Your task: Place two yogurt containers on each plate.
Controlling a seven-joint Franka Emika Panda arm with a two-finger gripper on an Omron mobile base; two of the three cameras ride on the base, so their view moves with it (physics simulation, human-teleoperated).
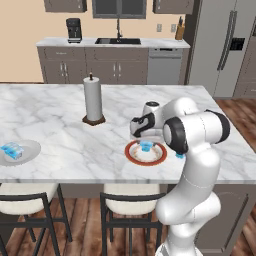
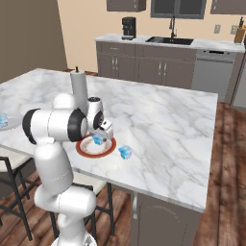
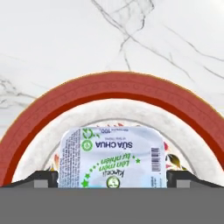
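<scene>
- The end effector (image 1: pixel 145 141) hangs low over the red-rimmed plate (image 1: pixel 134 154), which lies near the front edge of the marble worktop (image 1: pixel 60 120), toward its right half.
- A yogurt container (image 3: pixel 113 158) sits between the two dark fingertips (image 3: pixel 40 179); in the hand view one tip shows hard against each side of the pack, so the end effector is closed to the pack's width and grips it.
- In the base views that same pack (image 1: pixel 146 146) is over the plate's middle; whether its bottom touches the plate cannot be told.
- A second yogurt container (image 2: pixel 126 152) stands on the bare worktop just beside the red-rimmed plate, on the side toward the right end, close to the front edge.
- The pale grey plate (image 1: pixel 31 149) lies near the front edge at the left end of the worktop, well apart from the other plate, with light-blue yogurt packs (image 1: pixel 12 150) on it; their count is unclear.
- A paper-towel roll (image 1: pixel 93 99) stands upright on its dark base, toward the middle of the worktop, behind and between the plates.
</scene>
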